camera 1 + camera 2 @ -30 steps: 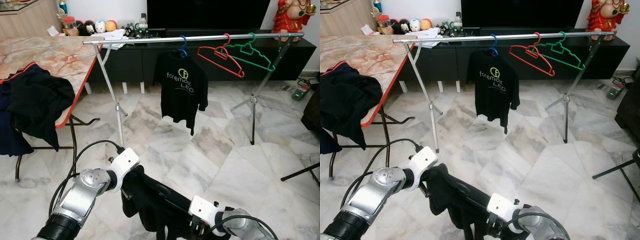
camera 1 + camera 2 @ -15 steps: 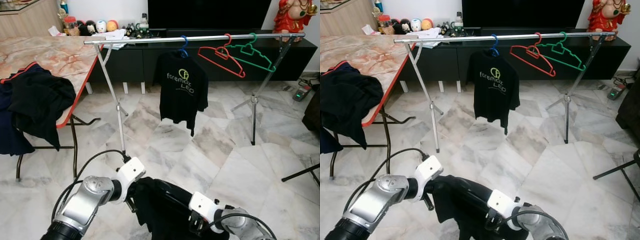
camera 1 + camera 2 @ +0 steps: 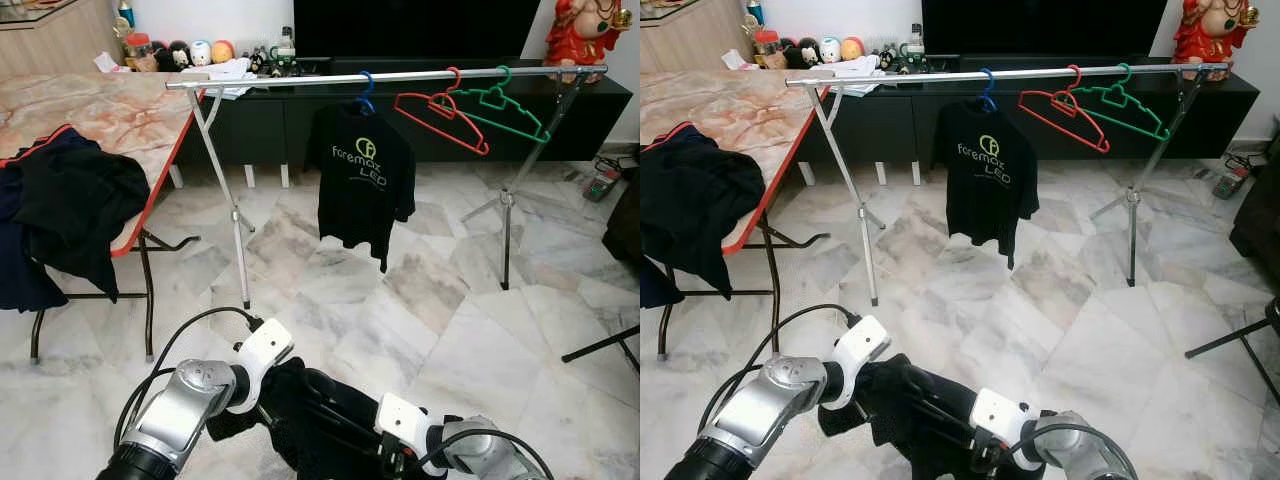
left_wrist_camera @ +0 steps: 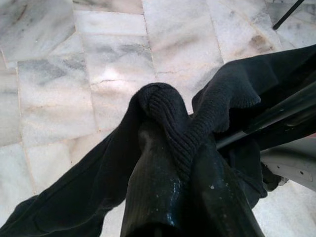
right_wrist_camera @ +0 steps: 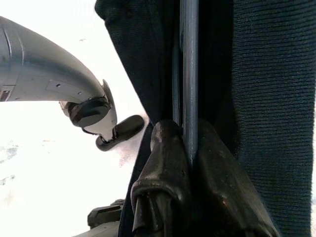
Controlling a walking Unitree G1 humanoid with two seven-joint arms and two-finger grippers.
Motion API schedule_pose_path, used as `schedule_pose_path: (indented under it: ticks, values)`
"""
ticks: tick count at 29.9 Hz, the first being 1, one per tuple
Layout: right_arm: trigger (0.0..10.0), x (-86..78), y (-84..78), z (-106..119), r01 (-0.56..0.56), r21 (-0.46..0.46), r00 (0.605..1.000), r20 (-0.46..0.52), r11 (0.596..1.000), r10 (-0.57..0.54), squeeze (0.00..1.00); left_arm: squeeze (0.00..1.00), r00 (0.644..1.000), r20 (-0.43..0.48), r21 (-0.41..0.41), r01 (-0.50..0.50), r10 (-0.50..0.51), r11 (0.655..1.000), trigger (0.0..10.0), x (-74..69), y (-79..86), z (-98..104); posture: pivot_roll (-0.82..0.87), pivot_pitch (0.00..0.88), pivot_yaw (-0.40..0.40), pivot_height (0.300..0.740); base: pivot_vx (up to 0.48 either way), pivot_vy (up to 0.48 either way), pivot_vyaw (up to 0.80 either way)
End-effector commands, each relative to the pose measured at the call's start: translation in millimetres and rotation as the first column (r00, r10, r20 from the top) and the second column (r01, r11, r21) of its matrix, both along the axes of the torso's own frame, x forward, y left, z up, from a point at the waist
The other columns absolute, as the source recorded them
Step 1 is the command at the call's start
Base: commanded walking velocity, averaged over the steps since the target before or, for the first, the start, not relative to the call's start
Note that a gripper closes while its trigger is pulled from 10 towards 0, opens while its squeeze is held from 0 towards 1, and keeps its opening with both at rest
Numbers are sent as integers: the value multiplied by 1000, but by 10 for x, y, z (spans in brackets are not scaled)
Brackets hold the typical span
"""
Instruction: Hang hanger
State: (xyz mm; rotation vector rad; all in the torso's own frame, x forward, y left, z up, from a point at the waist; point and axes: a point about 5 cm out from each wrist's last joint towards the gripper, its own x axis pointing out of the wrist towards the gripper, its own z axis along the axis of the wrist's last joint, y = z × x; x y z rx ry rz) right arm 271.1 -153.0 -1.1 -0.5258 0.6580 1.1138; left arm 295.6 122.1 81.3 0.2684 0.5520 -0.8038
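A black garment on a dark hanger is held low in front of me, between my two arms. My left gripper is shut on a ribbed fold of the garment. The right gripper is shut on the hanger's thin dark bar, with the cloth draped around it. Across the room runs the silver rail of a clothes rack. On it hang a black printed T-shirt on a blue hanger, an empty red hanger and an empty green hanger.
A marble-topped table on the left carries a pile of dark clothes. The rack's legs stand on the marble floor. A low black TV cabinet runs behind. A black stand leg crosses the floor at right.
My left arm has moved slightly right and down toward the right arm. The garment now hangs bunched lower between them.
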Motion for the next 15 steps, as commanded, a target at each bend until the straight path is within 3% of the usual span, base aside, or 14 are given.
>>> schedule_pose_path:
  ticks: [1, 3, 4, 6, 8, 15]
  values:
    - [0, -1, 26, 24, -15, 27, 1000, 13, 1000, 14, 0, 0, 1000, -22, 27, -7, 7, 1000, 0, -8, 44, -52, -11, 95, 15, 740, 0, 0, 0]
    - [0, 3, 22, 31, -15, 29, 1000, 16, 999, 14, 0, 0, 999, -37, 32, 9, -8, 999, 0, -31, 45, -73, -11, 95, 15, 740, 0, 0, 0]
    - [0, 9, 12, 35, -12, 21, 1000, 25, 1000, 11, 0, 0, 998, -38, -9, 39, -39, 999, 0, -60, -1, -33, -10, 95, 15, 740, 0, 0, 0]
    - [0, 9, 12, 35, -12, 21, 1000, 25, 1000, 11, 0, 0, 998, -38, -9, 39, -39, 999, 0, -60, -1, -33, -10, 95, 15, 740, 0, 0, 0]
    - [0, 19, 7, 40, -9, 13, 999, 36, 1000, 8, 0, 0, 995, -45, -95, 82, -87, 992, 0, -102, -89, 49, -9, 95, 15, 740, 0, 0, 0]
    - [0, 39, 19, 45, -1, 2, 998, 55, 1000, 1, 0, 0, 989, -50, -160, 127, -136, 979, 0, -157, -142, 108, -5, 93, 17, 740, 0, 0, 0]
